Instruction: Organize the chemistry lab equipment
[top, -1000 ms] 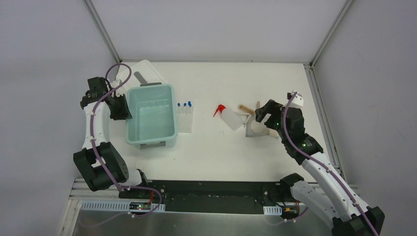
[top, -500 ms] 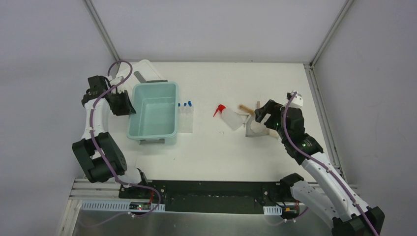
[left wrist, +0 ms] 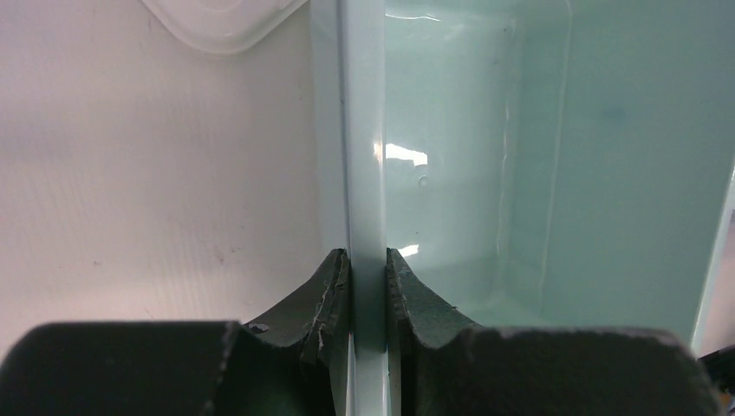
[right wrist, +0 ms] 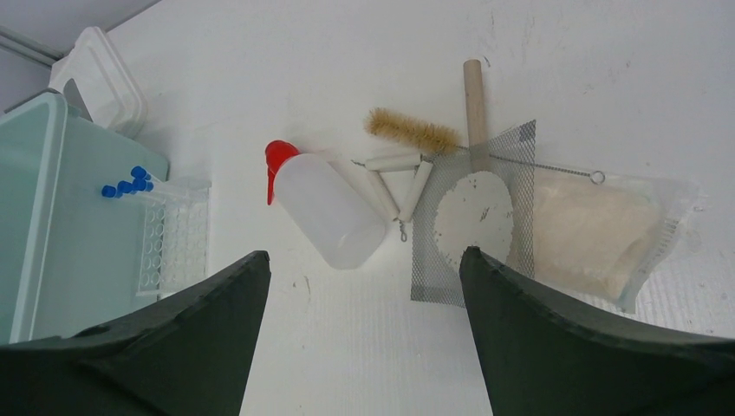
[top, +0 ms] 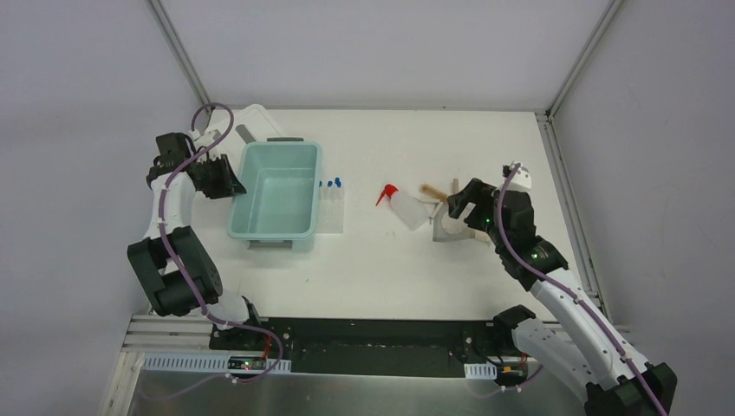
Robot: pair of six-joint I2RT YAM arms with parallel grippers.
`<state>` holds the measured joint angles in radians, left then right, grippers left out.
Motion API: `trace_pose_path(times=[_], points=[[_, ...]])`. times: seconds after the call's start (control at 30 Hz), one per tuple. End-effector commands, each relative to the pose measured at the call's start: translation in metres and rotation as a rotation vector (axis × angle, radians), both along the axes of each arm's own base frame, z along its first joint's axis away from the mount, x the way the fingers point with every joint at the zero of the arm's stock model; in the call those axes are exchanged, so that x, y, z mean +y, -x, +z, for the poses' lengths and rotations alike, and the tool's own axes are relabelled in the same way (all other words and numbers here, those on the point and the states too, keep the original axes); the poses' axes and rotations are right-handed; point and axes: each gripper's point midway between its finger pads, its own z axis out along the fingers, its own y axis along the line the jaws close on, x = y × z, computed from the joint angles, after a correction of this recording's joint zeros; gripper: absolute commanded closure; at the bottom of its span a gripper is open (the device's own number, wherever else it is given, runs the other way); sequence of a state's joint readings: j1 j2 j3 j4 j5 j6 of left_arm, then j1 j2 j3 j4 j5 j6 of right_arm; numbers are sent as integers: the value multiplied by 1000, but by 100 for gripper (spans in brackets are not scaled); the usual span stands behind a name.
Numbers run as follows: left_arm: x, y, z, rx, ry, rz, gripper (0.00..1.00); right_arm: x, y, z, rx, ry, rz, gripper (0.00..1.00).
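Presently: left tool [left wrist: 367,269] clamps the bin [top: 277,186] by its left wall; right tool [right wrist: 364,256], open, is nearer the bottle [right wrist: 329,212] — just left, spout far-left.

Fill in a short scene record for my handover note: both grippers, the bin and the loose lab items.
left gripper: shut on the left rim of the teal bin
right gripper: open, holding nothing, just right of the squeeze bottle
teal bin: upright, nothing seen inside; white lid behind it
tube rack: beside the bin's right wall, blue-capped tubes in it
squeeze bottle: lying on its side
bristle brush, wooden-handled tool: lying by the wire mesh square
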<state>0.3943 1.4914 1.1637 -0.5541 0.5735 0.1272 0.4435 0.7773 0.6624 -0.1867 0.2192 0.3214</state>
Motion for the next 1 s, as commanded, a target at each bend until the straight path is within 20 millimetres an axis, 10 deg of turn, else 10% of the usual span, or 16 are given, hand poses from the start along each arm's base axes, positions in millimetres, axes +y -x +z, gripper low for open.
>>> trace_pose_path(times=[0.0,0.3,0.8,0.97], points=[[-23,-1,-6,4,101,-50,100,2,1,-7,17,3,17,16],[-37,-1,-16,55,103,-42,99,7,0,-19,60,17,39,16],[-23,2,-4,58,39,46,14,23,-2,-33,107,168,100,4],[-17,5,8,16,-15,65,4,35,-9,-32,124,219,150,1]])
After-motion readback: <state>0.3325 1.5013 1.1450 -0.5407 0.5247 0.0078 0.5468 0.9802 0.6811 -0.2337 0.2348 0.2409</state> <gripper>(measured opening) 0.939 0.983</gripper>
